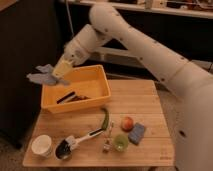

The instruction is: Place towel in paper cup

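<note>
1 camera looks down from above and in front of the light wooden slatted table (145, 100), near enough that the table fills the lower frame. The white robot arm (150, 45) enters from the right, its clamped gripper (60, 70) high at the left, above the yellow plastic bin's (97, 95) left rim
</note>
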Motion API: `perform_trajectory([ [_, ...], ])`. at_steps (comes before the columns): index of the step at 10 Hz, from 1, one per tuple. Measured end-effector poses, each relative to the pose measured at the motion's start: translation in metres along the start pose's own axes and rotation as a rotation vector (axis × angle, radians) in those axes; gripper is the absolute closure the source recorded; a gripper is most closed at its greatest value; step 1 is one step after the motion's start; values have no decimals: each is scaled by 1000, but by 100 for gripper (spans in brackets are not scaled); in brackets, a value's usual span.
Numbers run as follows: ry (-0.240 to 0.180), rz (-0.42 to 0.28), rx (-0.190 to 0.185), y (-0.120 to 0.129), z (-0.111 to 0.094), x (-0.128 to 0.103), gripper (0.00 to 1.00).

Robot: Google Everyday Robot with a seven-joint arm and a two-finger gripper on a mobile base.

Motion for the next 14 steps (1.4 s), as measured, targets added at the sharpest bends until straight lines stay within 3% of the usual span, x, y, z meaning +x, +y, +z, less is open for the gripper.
perform_trajectory([
  [2,39,-101,-83,14,44,-21,100],
  [3,70,-161,-138,29,76,-26,100],
  [5,106,-244,-186,49,114,-12,100],
  [7,143,-324,-203,76,134,11,100],
  [10,183,-340,-211,90,149,55,100],
  [14,214,-306,-159,92,164,63,100],
])
